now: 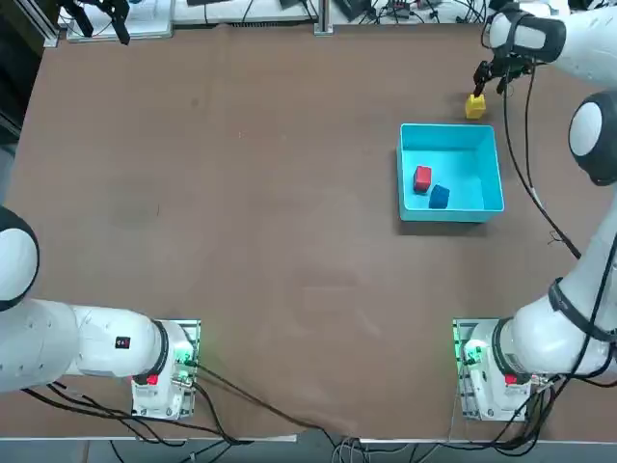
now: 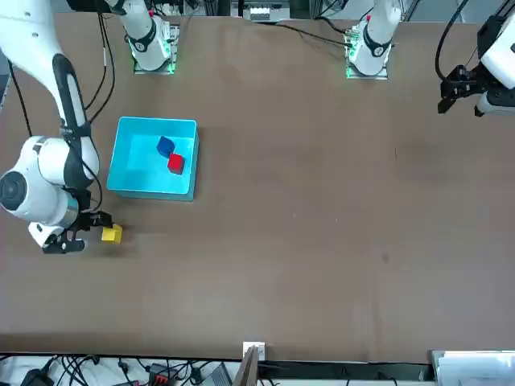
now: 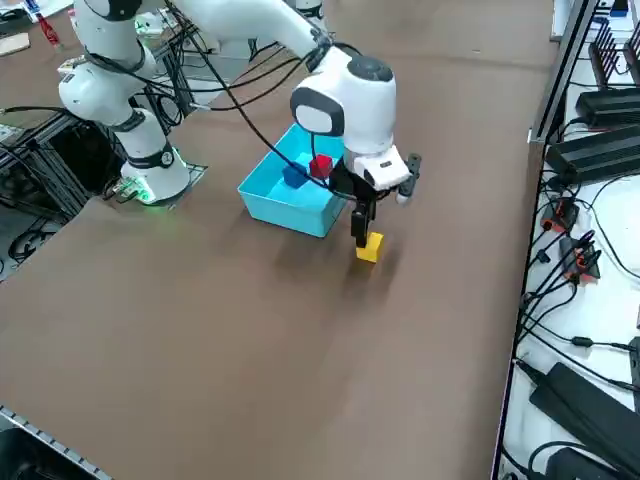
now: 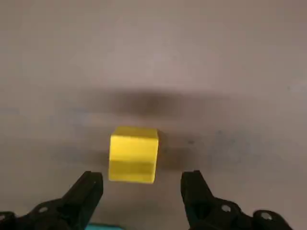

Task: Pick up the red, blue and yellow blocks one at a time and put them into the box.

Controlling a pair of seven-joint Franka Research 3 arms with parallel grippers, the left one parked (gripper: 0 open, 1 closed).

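Note:
The yellow block (image 1: 475, 106) (image 2: 112, 234) (image 3: 369, 246) (image 4: 133, 154) rests on the brown table just beyond the far wall of the box (image 1: 485, 135) (image 2: 143, 190) (image 3: 290, 214). My right gripper (image 4: 142, 189) (image 1: 490, 79) (image 2: 80, 233) (image 3: 361, 229) hovers just above it, open, and the fingertips (image 4: 91, 184) are above the cube without touching it. The red block (image 1: 422, 178) (image 2: 175, 164) (image 3: 320, 166) and the blue block (image 1: 439, 197) (image 2: 165, 146) (image 3: 294, 177) lie side by side inside the box.
The table's right edge runs close to the yellow block, with cables and power strips (image 3: 590, 250) beyond it. My arm's cable (image 1: 525, 164) hangs over the right side of the box. Open tabletop (image 1: 241, 212) spreads to the left.

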